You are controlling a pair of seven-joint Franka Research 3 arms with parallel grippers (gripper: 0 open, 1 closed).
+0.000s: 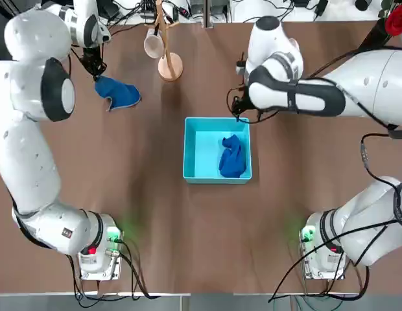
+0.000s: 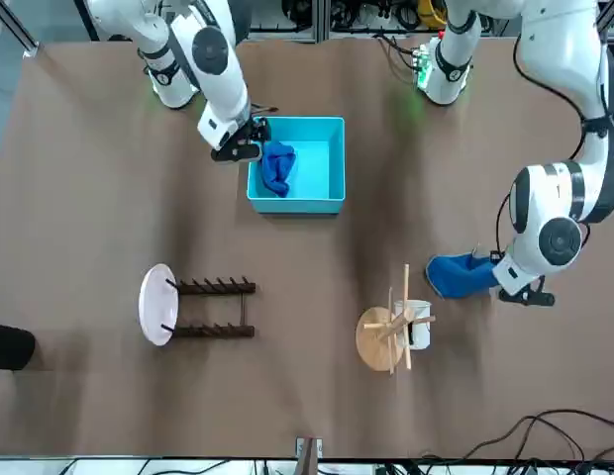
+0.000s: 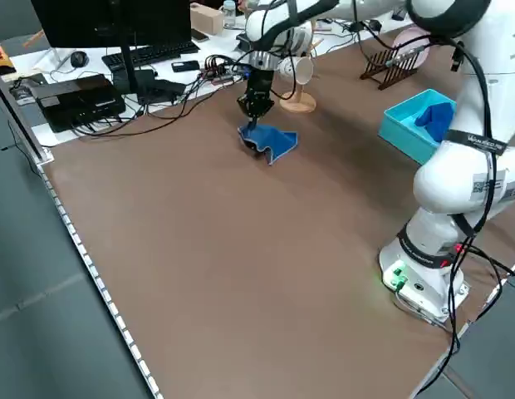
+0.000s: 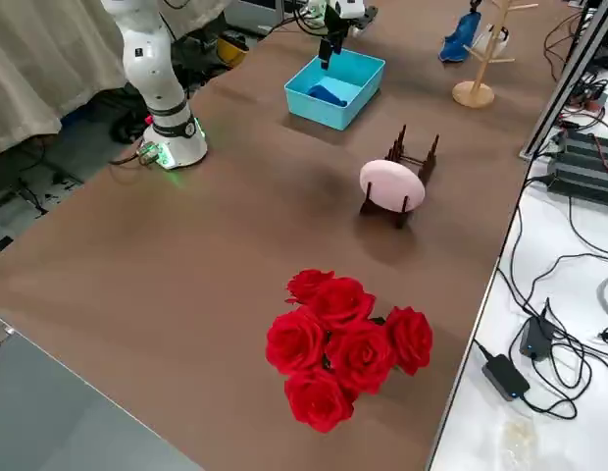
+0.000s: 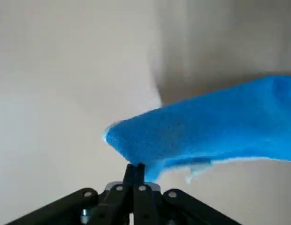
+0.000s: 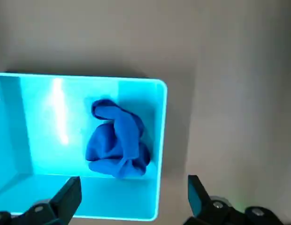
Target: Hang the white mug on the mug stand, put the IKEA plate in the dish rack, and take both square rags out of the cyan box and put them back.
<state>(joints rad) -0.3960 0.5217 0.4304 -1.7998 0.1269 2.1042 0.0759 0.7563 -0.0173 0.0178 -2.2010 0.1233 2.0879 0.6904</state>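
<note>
White mug (image 2: 419, 328) on the mug stand (image 2: 370, 341), IKEA plate (image 2: 155, 305) in the dish rack (image 2: 216, 331); the rags remain.
The left claw (image 5: 134, 167), beyond the cyan box (image 6: 162, 140) on the mug stand's side of the table (image 3: 241, 249), is closed on a corner of one blue rag (image 5: 206, 124); the right claw (image 6: 134, 178) stands open above the box, where the other rag (image 6: 118, 140) lies crumpled. That one seemingly needs lifting out, then both need putting back.
</note>
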